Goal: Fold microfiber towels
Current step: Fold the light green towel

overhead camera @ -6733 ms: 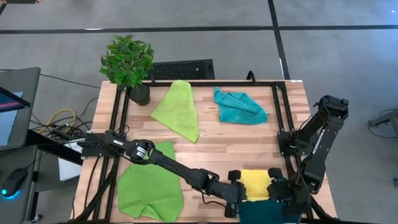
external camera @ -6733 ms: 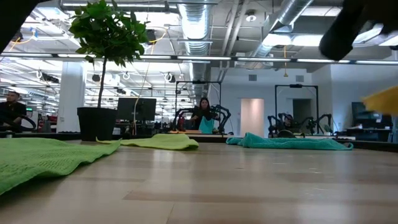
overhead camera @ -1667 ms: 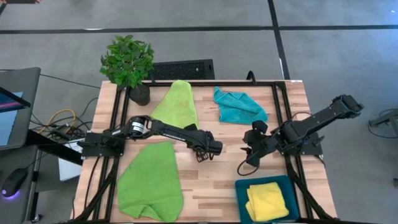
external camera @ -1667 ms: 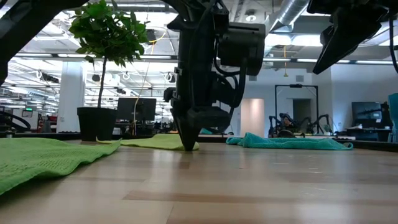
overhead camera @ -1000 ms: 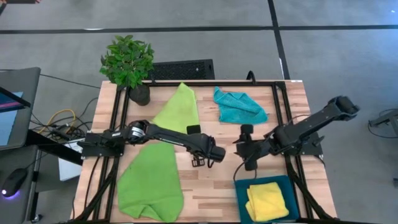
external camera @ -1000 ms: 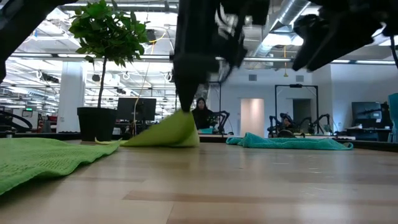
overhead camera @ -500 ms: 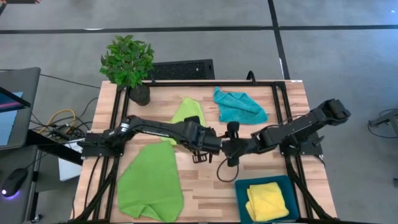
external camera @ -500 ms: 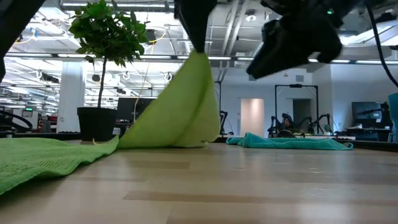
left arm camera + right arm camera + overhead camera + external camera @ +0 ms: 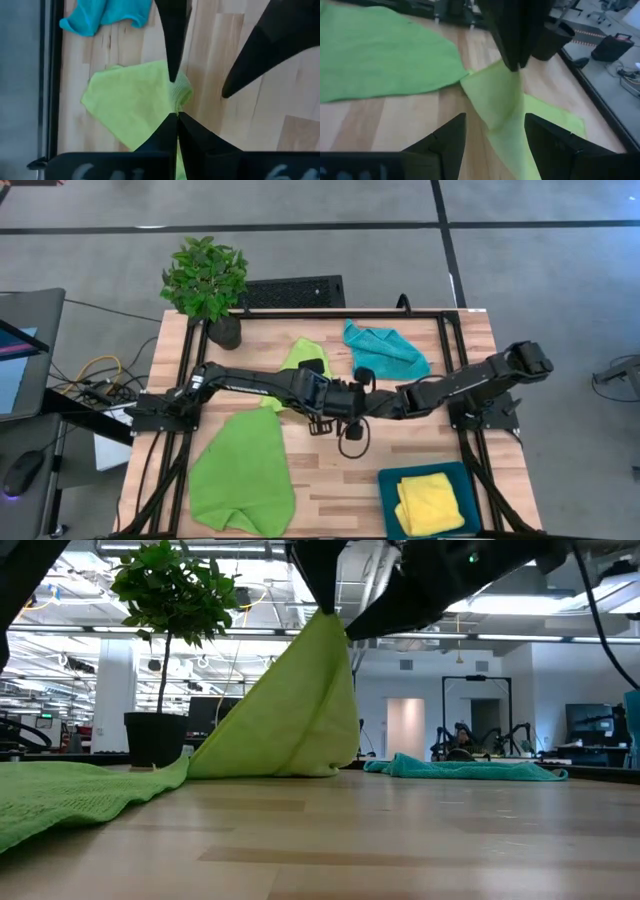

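A lime green towel [image 9: 298, 362] hangs like a tent at the table's middle. My left gripper [image 9: 176, 116] is shut on its top, and its lower edge [image 9: 270, 772] rests on the wood. My right gripper [image 9: 495, 132] reaches in from the right, open, one finger on each side of the hanging cloth just below the left gripper [image 9: 515, 45]. A second lime green towel [image 9: 243, 480] lies flat near the left front. A turquoise towel [image 9: 385, 350] lies crumpled at the far side. A yellow towel [image 9: 428, 505] sits folded in a teal tray. My left gripper pinches a corner of the lime green towel [image 9: 176, 102] between its two fingers, coming from above and pointing down. The corner is lifted high [image 9: 326, 620]; the cloth fans out below it and its bottom edge stays on the table. Whether my right gripper's fingers [image 9: 451, 131] touch the cloth, I cannot tell.
A potted plant [image 9: 207, 285] stands at the far left corner. A black metal frame [image 9: 195, 370] runs along the table's sides and far edge. The teal tray [image 9: 385, 500] sits at the near right. Bare wood [image 9: 340, 480] lies between the flat towel and the tray.
My left gripper has risen and gone a little toward the far edge with the towel's corner, so the cloth now stands up as a tall tent while its far part stays down. My right gripper has swung toward the table's left, up to the hanging cloth.
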